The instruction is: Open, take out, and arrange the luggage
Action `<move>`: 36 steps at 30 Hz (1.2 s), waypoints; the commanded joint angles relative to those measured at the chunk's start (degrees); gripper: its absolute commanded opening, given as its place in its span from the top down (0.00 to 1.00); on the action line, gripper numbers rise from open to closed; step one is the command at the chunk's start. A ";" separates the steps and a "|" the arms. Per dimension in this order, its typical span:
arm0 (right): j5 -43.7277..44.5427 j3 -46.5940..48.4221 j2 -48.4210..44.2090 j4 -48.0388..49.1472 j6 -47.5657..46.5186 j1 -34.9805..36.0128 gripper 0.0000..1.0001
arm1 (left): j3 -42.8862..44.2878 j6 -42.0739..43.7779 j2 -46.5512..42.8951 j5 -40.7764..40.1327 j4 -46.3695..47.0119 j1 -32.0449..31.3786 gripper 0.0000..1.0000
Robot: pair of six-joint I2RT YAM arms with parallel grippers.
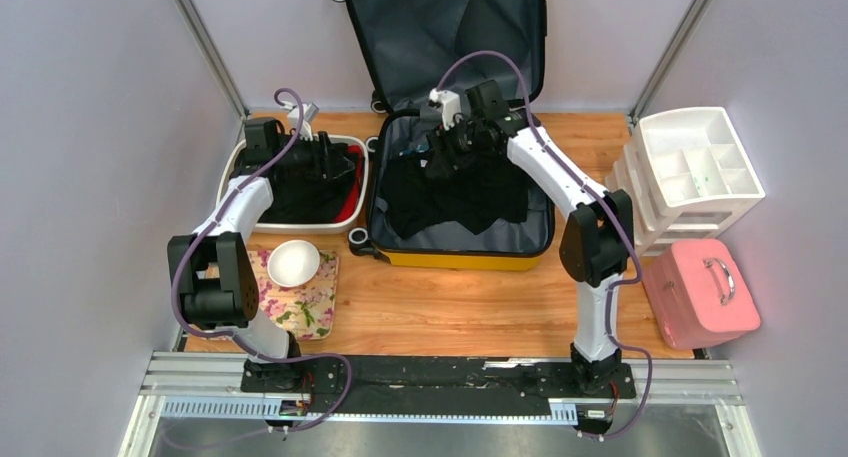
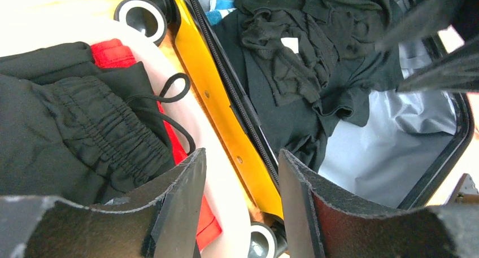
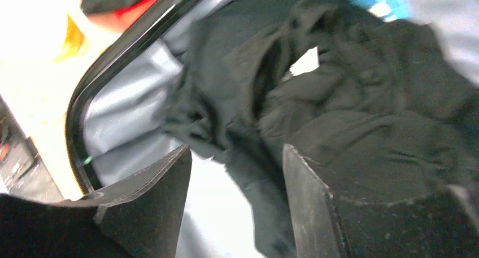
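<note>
Left end effector (image 2: pixel 242 156) and right end effector (image 3: pixel 236 151) both hang released, empty. The luggage (image 1: pixel 462 259) lies open on the table (image 1: pixel 450 307); its tangled black clothes (image 3: pixel 361 128) may lift as one clump.

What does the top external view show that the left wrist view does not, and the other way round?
Only the top external: the pink case, the white drawer organiser, the white bowl on a floral cloth, and the lid standing open. Only the left wrist: a looped black drawstring. Both: the open yellow luggage holding black clothes, with the white tub of black and red garments beside it.
</note>
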 commanded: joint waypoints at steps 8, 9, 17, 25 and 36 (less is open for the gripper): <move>12.87 5.49 4.43 9.04 9.21 3.40 0.11 | -0.72 1.13 -3.39 -2.93 1.49 -0.15 0.39; 13.22 6.02 5.56 8.52 8.51 4.19 0.11 | -0.89 0.96 -3.39 -3.54 1.58 -0.15 0.39; 23.32 7.59 11.28 9.48 5.07 5.78 0.11 | -2.56 -0.10 -3.83 -3.63 4.04 -0.85 0.39; 21.15 10.50 11.38 6.85 3.93 5.43 0.92 | -0.37 -1.57 -0.94 -4.78 4.39 -2.87 0.39; 4.53 4.01 -0.22 8.24 7.09 2.18 1.00 | 0.07 -39.34 6.53 -4.86 25.21 -10.25 0.18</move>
